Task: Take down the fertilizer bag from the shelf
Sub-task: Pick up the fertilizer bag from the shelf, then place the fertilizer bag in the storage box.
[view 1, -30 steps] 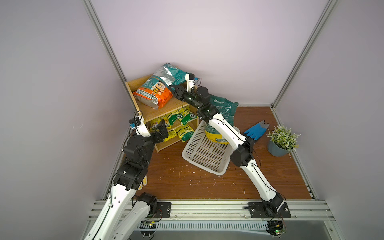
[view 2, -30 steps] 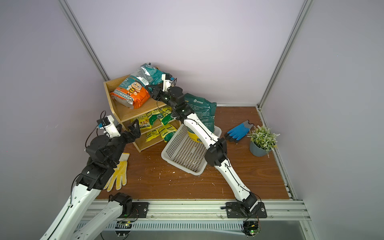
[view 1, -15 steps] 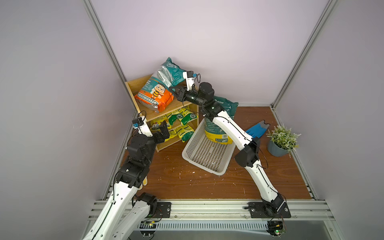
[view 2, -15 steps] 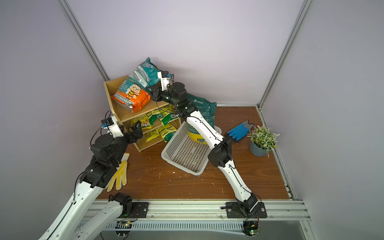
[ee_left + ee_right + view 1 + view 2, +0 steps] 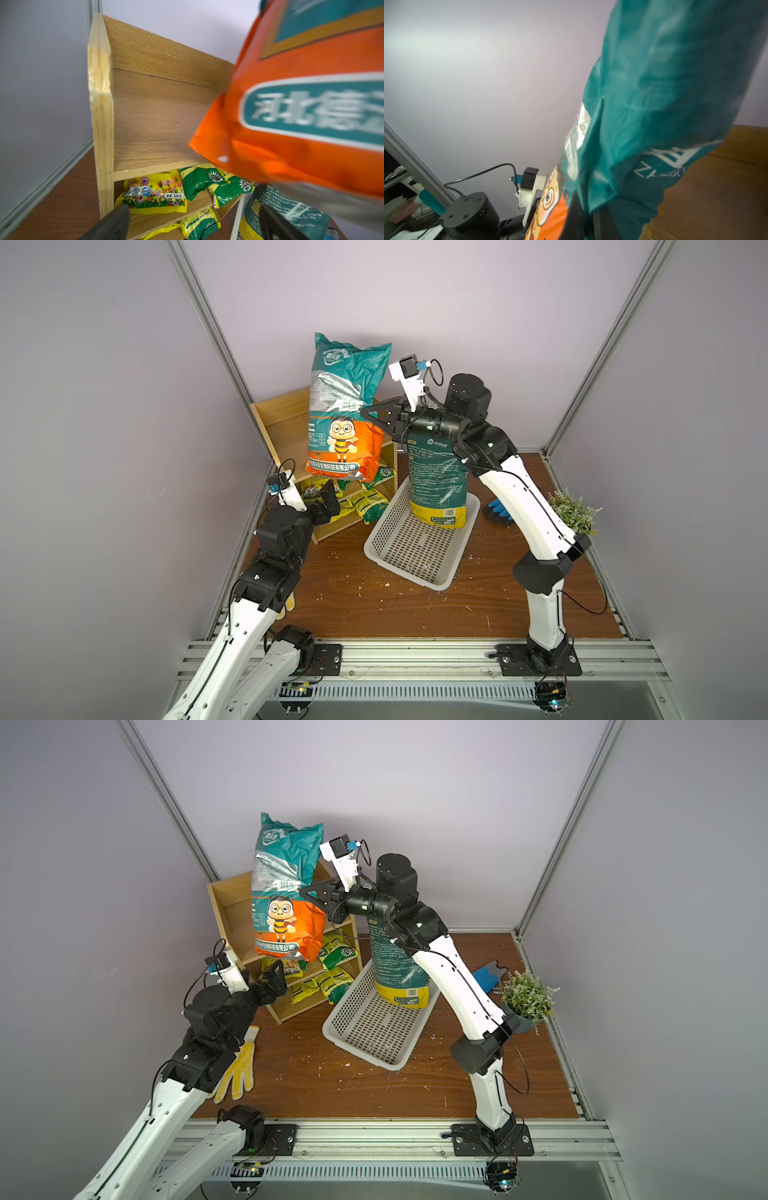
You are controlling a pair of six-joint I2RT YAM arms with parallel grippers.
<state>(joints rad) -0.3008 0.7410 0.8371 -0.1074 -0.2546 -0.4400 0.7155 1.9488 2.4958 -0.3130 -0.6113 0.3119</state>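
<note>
Upper centre of both top views: the fertilizer bag (image 5: pixel 343 414) (image 5: pixel 286 886) – teal top, orange base with a cartoon bee – now hangs upright in the air, where a second ago it lay slanted across the top of the shelf (image 5: pixel 282 423) (image 5: pixel 230 907). The right end effector (image 5: pixel 365 412) (image 5: pixel 305 892) is clamped on the bag's right edge at mid height, and that arm has risen with it. The left end effector (image 5: pixel 328 499) (image 5: pixel 276 977), lower left of the bag, has hardly moved; its jaws stand wide apart, holding nothing. A top view shows a yellow glove (image 5: pixel 239 1065) on the tabletop beside the left arm; elsewhere the arm nearly hides it. Only the left wrist view shows the shelf's top board (image 5: pixel 158 116) with the bag's orange corner (image 5: pixel 291 104) hanging clear of it, seed packets (image 5: pixel 153 195) on the tier below, and both dark fingers (image 5: pixel 112 224) spread. The right wrist view gives a blurred close-up of the bag's teal upper part (image 5: pixel 654 104).
</note>
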